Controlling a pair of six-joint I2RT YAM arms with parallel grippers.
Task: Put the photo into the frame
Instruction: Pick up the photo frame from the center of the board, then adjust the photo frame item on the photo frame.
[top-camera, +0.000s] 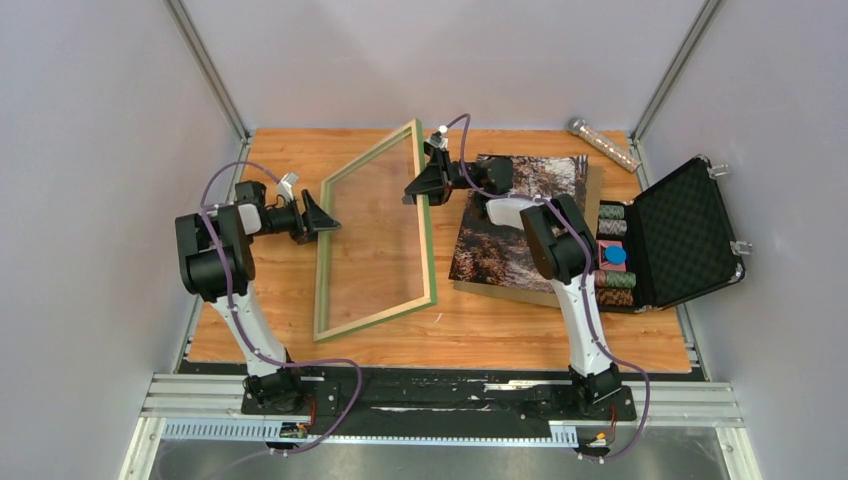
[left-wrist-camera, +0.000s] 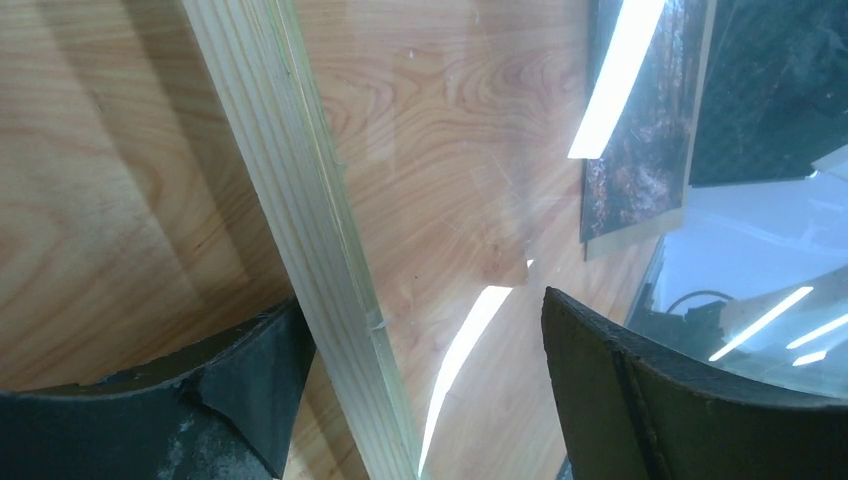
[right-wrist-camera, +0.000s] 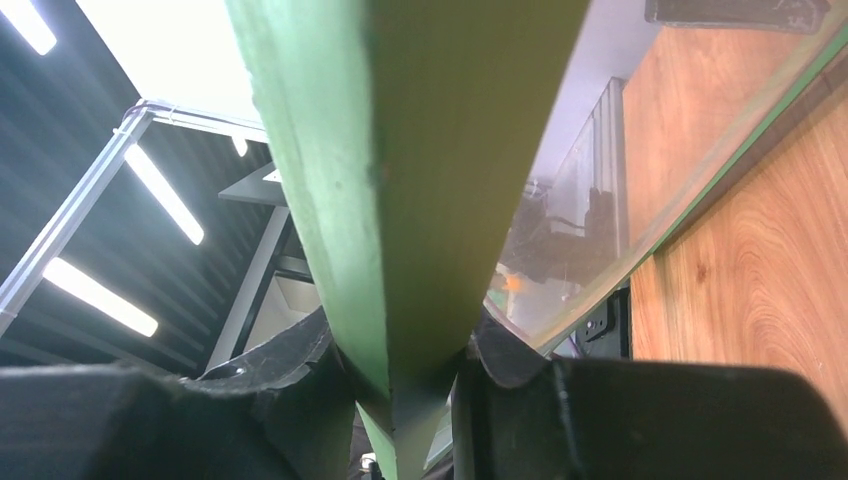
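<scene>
Pads of the left claw stand wide apart on either side of the pale wooden left rail of the frame. One pad is well clear of the rail. Whether the other touches it, I cannot tell. The frame, glass in it, is tilted up above the wood-grain surface, green face toward the right. The right claw is clamped on the frame's green right rail near its middle. Just right of the frame, the photo lies face up on a brown backing board, partly under the right arm. Further right, an open black case holds poker chips.
</scene>
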